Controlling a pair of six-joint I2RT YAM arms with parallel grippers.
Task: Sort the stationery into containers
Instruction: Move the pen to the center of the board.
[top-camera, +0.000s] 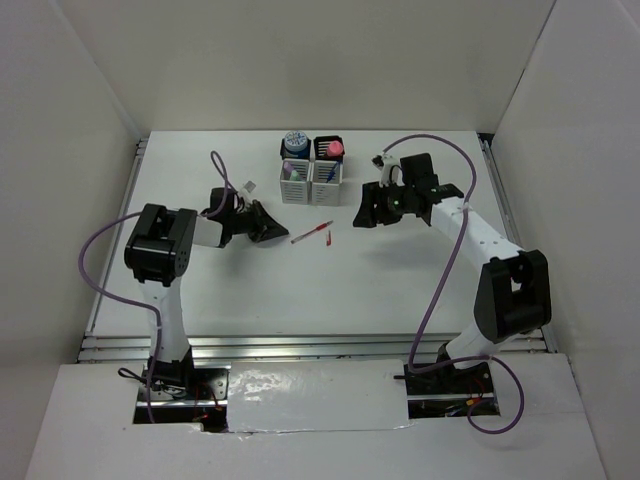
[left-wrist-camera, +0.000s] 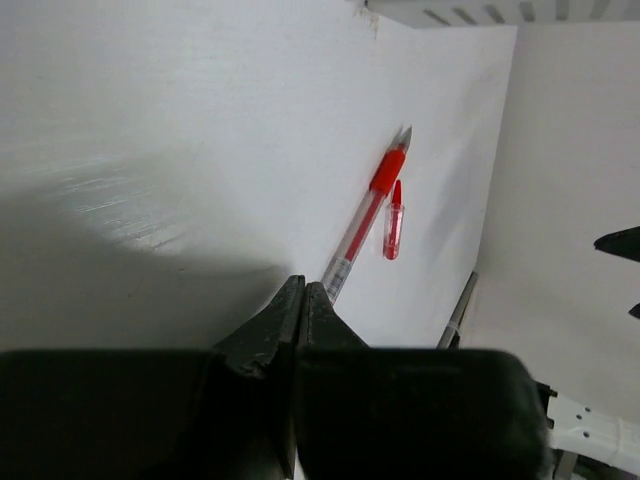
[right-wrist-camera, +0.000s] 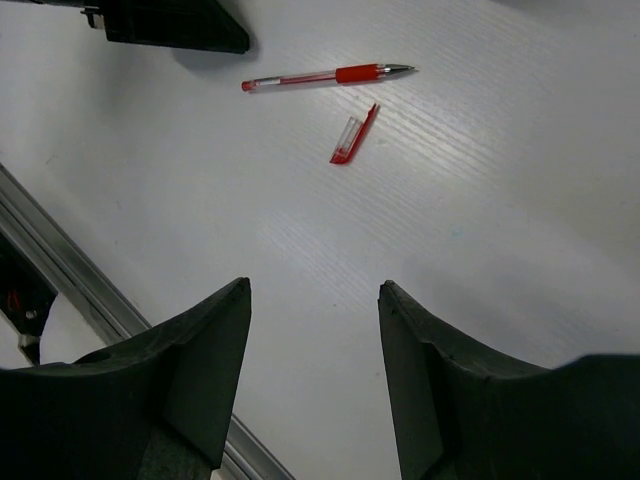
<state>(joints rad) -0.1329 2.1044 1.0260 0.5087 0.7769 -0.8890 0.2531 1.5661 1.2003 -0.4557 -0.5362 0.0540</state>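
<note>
Closest to my left wrist camera are the left gripper's (left-wrist-camera: 303, 290) black fingers, pressed tip to tip with nothing between them. Just past those tips lies the red pen (left-wrist-camera: 365, 215), uncapped, its clear tail end towards the fingers and its metal point away. From this angle the tail looks almost at the fingertips, but the right wrist view shows a gap of bare table between the pen (right-wrist-camera: 325, 76) and the left gripper's dark body.

The pen cap (right-wrist-camera: 353, 137) lies loose beside the pen, near its red grip and apart from it, on the side facing the right arm. From overhead I see the pen (top-camera: 311, 233) and the cap (top-camera: 329, 239) on the white table (top-camera: 250, 290), between the left gripper (top-camera: 280, 234) and the right gripper (top-camera: 362, 215).

Behind them stands the block of containers (top-camera: 311, 170). The two black cups at the back hold blue rolls (top-camera: 295, 139) and a pink-capped tube (top-camera: 336, 147). The two white cups in front hold sticks and pens too small for me to sort out.

On the right wrist camera, the right gripper (right-wrist-camera: 312, 290) has its fingers parted at a moderate width, holding nothing, with bare table showing between them. A purple cable (top-camera: 438, 290) loops along the right arm.
</note>
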